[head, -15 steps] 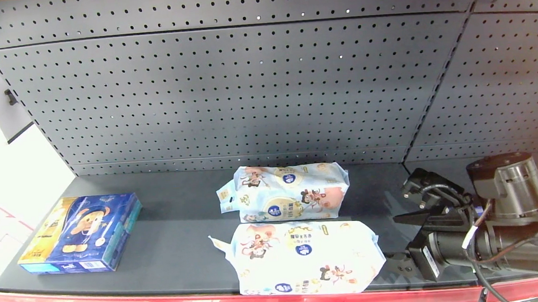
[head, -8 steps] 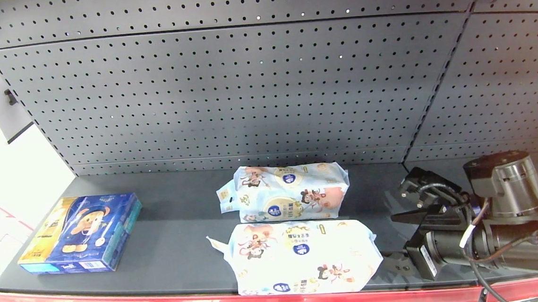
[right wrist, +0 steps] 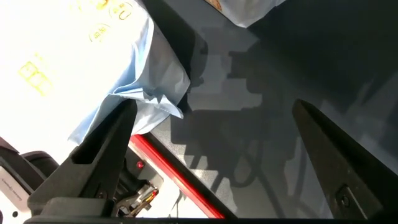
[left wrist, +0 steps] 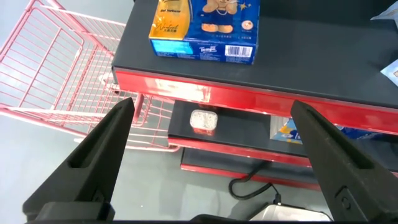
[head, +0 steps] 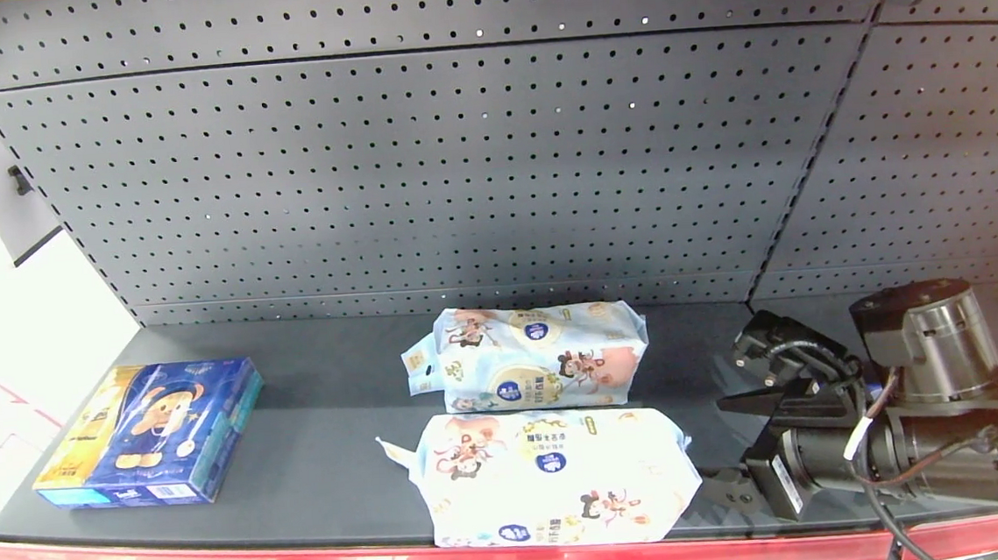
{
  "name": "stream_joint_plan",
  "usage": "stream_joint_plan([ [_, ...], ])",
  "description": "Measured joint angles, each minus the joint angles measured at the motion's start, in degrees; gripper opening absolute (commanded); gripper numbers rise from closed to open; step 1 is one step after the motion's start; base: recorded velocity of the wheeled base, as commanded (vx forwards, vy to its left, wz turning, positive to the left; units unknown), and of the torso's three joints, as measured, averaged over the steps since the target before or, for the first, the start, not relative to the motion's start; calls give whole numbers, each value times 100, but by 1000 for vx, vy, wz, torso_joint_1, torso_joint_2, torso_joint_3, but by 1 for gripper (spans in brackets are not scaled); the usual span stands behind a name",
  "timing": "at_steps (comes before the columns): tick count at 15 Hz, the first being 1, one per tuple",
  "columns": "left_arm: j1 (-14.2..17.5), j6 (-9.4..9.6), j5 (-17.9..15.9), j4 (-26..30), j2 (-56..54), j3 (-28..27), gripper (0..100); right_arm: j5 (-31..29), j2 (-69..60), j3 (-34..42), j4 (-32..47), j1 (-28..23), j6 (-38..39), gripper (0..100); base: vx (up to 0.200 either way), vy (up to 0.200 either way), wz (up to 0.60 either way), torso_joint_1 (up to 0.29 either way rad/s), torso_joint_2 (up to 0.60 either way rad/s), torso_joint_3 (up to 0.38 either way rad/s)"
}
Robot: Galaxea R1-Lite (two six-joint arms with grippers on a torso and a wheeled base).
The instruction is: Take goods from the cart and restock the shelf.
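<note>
- Two patterned soft packs lie on the shelf [head: 324,415]: back pack [head: 539,354] and front pack [head: 557,478], near the red front edge.
- One blue box [head: 154,431] sits at the shelf's left end.
- Right gripper [head: 730,446]: spread wide, empty, just beside the front pack.
- Left gripper [left wrist: 211,112]: spread wide, empty, near one pink cart [left wrist: 56,68].
</note>
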Motion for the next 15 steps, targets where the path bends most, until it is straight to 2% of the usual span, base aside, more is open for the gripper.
stream_joint_plan([
  [7,0,-1,-5,-2,-6,6,100,-40,-57,82,-2,-11,0,100,0,0,0,0,0,0],
  [11,-12,5,-99,-187,-72,-20,100,-479,-1074,592,13,-61,18,100,0,0,0,0,0,0],
  [13,-95,21,-374,-361,-234,69,100,-796,-2024,958,61,-140,16,100,0,0,0,0,0,0],
  [15,-327,96,-829,-438,-640,217,100,-1280,-3213,1360,257,-304,11,100,0,0,0,0,0,0],
])
